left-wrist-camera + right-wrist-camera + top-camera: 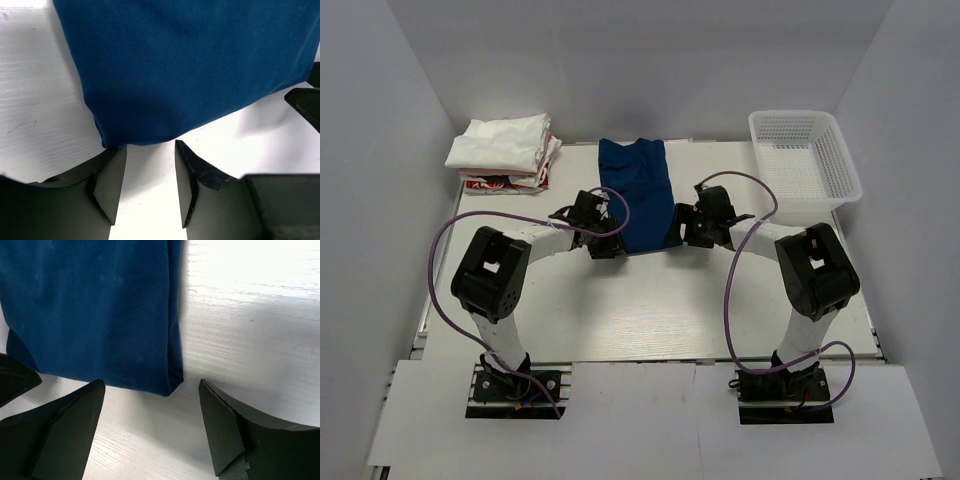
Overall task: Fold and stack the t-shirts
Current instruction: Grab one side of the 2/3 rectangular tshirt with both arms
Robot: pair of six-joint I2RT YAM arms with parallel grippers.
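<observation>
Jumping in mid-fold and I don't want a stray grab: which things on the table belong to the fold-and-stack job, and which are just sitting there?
Part of the job:
- navy t-shirt, folded into a long strip, in the middle
- folded white t-shirts, stacked far left
- red-printed t-shirt, under that stack

Just lying about:
- white mesh basket, far right

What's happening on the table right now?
The navy t-shirt lies in the centre, folded into a long strip. The left gripper and right gripper sit at its two near corners, both open, nothing gripped yet. Folded white t-shirts are stacked back left; the basket sits back right.
</observation>
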